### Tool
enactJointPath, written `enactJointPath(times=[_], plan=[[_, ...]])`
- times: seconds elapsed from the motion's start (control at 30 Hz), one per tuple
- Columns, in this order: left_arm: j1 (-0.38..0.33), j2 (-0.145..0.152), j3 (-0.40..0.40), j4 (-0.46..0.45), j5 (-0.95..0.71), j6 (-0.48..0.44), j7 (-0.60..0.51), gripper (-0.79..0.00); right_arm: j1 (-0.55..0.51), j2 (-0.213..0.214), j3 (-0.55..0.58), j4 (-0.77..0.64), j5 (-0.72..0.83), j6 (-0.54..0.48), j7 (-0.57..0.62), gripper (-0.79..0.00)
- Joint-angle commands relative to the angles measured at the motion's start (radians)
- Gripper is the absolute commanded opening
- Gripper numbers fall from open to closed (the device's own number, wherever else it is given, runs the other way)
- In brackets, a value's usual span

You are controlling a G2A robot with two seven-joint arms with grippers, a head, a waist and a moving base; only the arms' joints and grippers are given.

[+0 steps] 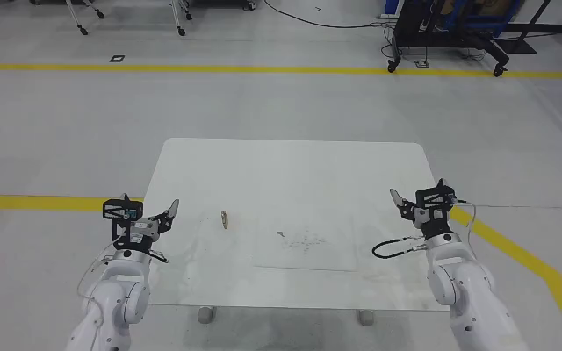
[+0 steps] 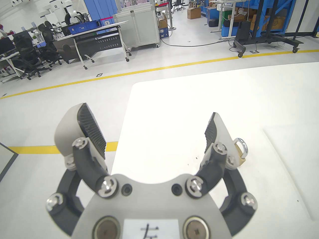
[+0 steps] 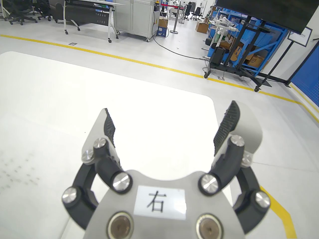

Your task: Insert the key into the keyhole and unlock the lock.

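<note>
Presently left tool (image 2: 148, 115) and right tool (image 3: 169, 110) hover spread at opposite sides of the table (image 1: 290, 167), lock (image 1: 225, 218) untouched.

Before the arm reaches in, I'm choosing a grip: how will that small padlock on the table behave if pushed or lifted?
The padlock looks like brass with a silvery shackle, so probably rigid and heavy for its size. Its polished metal may slip on the smooth table. It seems to stand on a narrow edge, so a nudge could tip it.

The white table (image 1: 290, 158) bears a padlock (image 1: 225, 218) and a dark speck (image 1: 280, 233), perhaps the key.
</note>
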Motion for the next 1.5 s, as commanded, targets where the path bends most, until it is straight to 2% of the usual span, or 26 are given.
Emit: enactJointPath(times=[0.0, 0.07, 0.23, 0.33, 0.73, 0.83, 1.0, 1.2, 1.37, 1.4, 1.43, 1.47], plan=[[0.0, 0.0, 0.0, 0.0, 0.0, 0.0, 0.0, 0.0, 0.013, 0.0, -0.015, -0.004, -0.016, -0.014, 0.025, 0.0], [0.0, 0.0, 0.0, 0.0, 0.0, 0.0, 0.0, 0.0, 0.052, 0.001, -0.063, -0.001, -0.056, -0.088, 0.079, 0.0], [0.0, 0.0, 0.0, 0.0, 0.0, 0.0, 0.0, 0.0, 0.203, -0.015, -0.246, 0.056, -0.191, -0.111, 0.205, 0.0], [0.0, 0.0, 0.0, 0.0, 0.0, 0.0, 0.0, 0.0, 0.287, -0.027, -0.345, 0.105, -0.222, -0.169, 0.253, 0.0], [0.0, 0.0, 0.0, 0.0, 0.0, 0.0, 0.0, 0.0, 0.309, -0.031, -0.364, 0.126, -0.208, -0.191, 0.267, 0.0], [0.0, 0.0, 0.0, 0.0, 0.0, 0.0, 0.0, 0.0, 0.36, -0.035, -0.424, 0.192, -0.23, -0.311, 0.261, 0.0], [0.0, 0.0, 0.0, 0.0, 0.0, 0.0, 0.0, 0.0, 0.471, -0.048, -0.526, 0.327, -0.221, -0.522, 0.105, 0.0], [0.0, 0.0, 0.0, 0.0, 0.0, 0.0, 0.0, 0.0, 0.578, -0.056, -0.634, 0.439, -0.33, -0.721, -0.023, 0.0], [0.0, 0.0, 0.0, 0.0, 0.0, 0.0, 0.0, 0.0, 0.67, -0.08, -0.705, 0.557, -0.307, -0.786, -0.029, 0.0], [0.0, 0.0, 0.0, 0.0, 0.0, 0.0, 0.0, 0.0, 0.687, -0.086, -0.716, 0.577, -0.294, -0.797, -0.032, -0.022], [0.0, 0.0, 0.0, 0.0, 0.0, 0.0, 0.0, 0.0, 0.702, -0.09, -0.726, 0.597, -0.283, -0.809, -0.035, -0.215], [0.0, 0.0, 0.0, 0.0, 0.0, 0.0, 0.0, 0.0, 0.715, -0.095, -0.736, 0.617, -0.272, -0.825, -0.037, -0.256]])
